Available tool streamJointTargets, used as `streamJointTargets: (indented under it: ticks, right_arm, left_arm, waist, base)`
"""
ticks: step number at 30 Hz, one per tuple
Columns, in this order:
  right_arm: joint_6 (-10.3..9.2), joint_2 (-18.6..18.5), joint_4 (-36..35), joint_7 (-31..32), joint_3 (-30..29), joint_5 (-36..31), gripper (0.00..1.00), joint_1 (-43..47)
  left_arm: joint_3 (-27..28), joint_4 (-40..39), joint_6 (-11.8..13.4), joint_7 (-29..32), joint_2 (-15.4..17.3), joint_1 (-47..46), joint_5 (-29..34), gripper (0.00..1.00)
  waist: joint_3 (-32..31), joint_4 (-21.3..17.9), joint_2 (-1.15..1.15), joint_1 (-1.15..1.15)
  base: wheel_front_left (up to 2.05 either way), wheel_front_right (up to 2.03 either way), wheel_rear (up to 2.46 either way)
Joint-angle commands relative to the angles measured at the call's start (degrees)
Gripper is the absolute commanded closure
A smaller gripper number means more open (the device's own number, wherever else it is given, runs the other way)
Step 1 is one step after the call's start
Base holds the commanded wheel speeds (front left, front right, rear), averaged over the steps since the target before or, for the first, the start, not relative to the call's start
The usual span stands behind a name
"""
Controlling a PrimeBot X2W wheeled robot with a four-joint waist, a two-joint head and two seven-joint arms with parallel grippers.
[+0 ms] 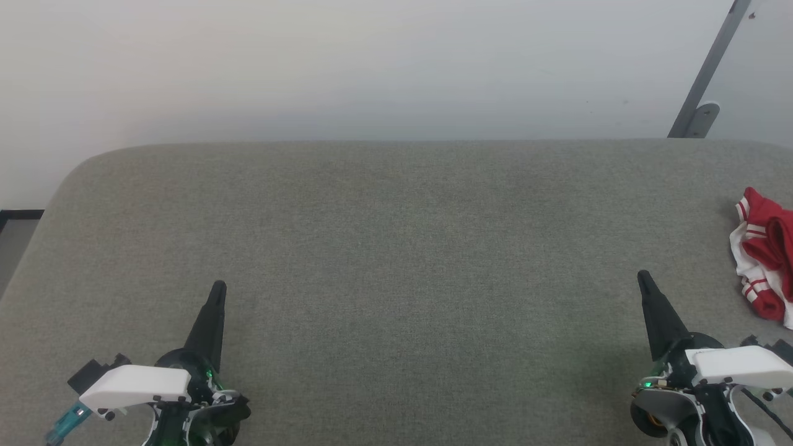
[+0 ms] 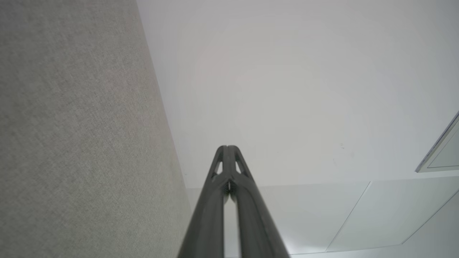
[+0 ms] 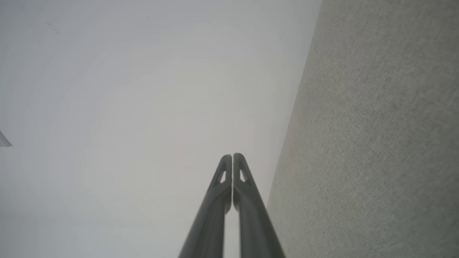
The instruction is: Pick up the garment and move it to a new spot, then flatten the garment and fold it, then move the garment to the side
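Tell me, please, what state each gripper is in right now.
Left gripper: closed, holding nothing.
Right gripper: closed, holding nothing; the garment lies apart from it.

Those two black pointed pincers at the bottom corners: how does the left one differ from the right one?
The left gripper, long dark fingers on a white wrist, leans right in the head view; the right gripper leans left. The right gripper is near the crumpled red-and-white jersey shirt; the left gripper is far across the grey fabric surface from it. Shared: both have jaws shut, holding nothing.
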Motion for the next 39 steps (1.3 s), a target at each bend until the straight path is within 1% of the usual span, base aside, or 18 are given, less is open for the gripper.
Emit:
streamJointTargets:
  ticks: [1,39]
  right_arm:
    - [0.00,0.2,-0.2,0.1,0.0,0.2,1.00,-0.3]
    - [0.00,0.2,-0.2,0.1,0.0,0.3,1.00,-0.3]
  left_arm:
    - [0.1,0.0,-0.3,0.1,-0.1,-0.7,-0.2,1.00]
    - [0.0,0.0,-0.3,0.1,-0.1,-0.7,-0.2,1.00]
  waist:
    - [0.0,0.0,0.00,0.00]
    - [0.0,0.0,0.00,0.00]
  base:
    - [0.00,0.00,0.00]
    - [0.00,0.00,0.00]
